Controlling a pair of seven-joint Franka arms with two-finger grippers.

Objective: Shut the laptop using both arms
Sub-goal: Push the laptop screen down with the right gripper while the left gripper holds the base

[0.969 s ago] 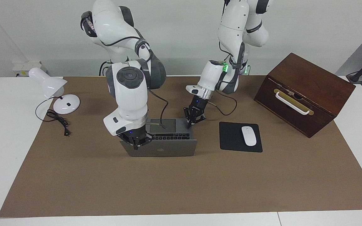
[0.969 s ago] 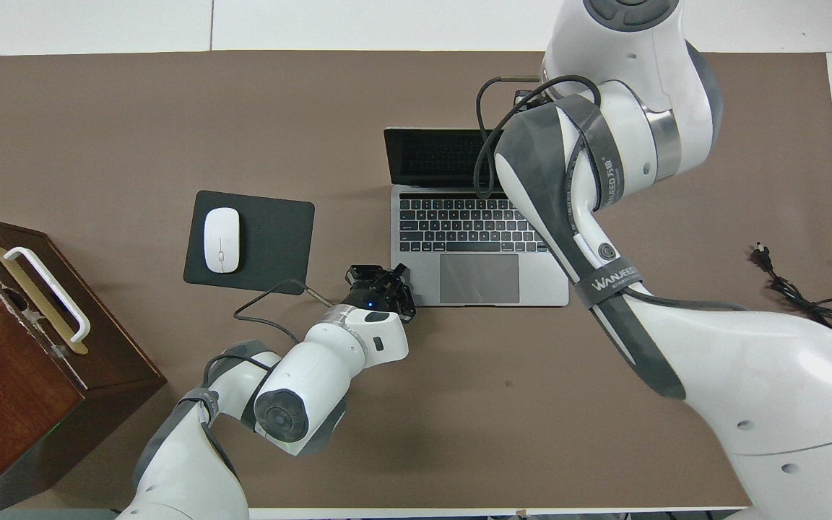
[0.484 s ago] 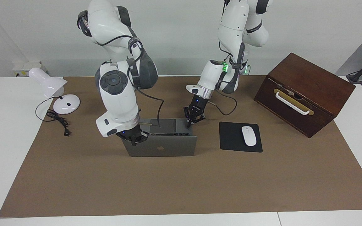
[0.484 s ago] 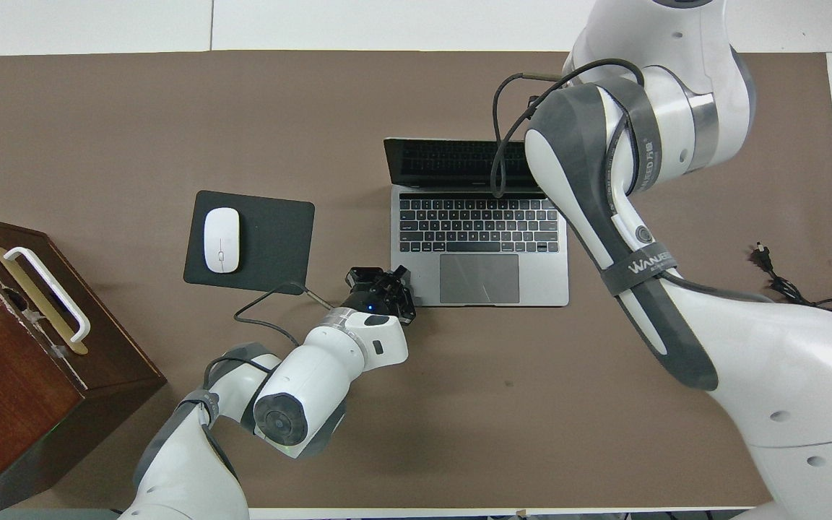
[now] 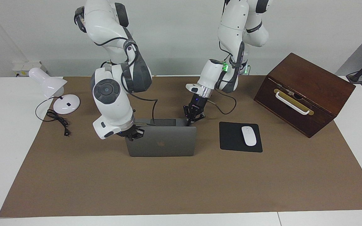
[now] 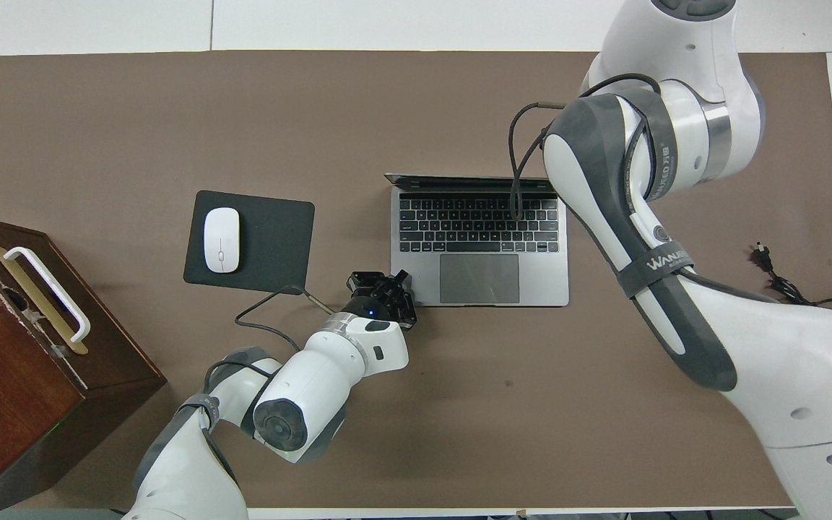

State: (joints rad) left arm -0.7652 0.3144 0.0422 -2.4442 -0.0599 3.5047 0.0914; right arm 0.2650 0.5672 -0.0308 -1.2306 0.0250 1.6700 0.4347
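Your laptop point(image 5: 162, 139) sits mid-bench, and over the last second its lid has swung from leaning back to nearly upright. That is the right tool point(image 5: 133, 134), clenched and empty, pushing at the lid's top corner toward the right arm's end. So the closing is roughly half done. The left tool point(image 5: 191, 118), also clenched on nothing, presses the base's near corner to stop it sliding. The mouse pad point(image 5: 231, 138) lies just beside the laptop, the wooden box point(image 5: 303, 91) well apart. Nothing lies on the keyboard.
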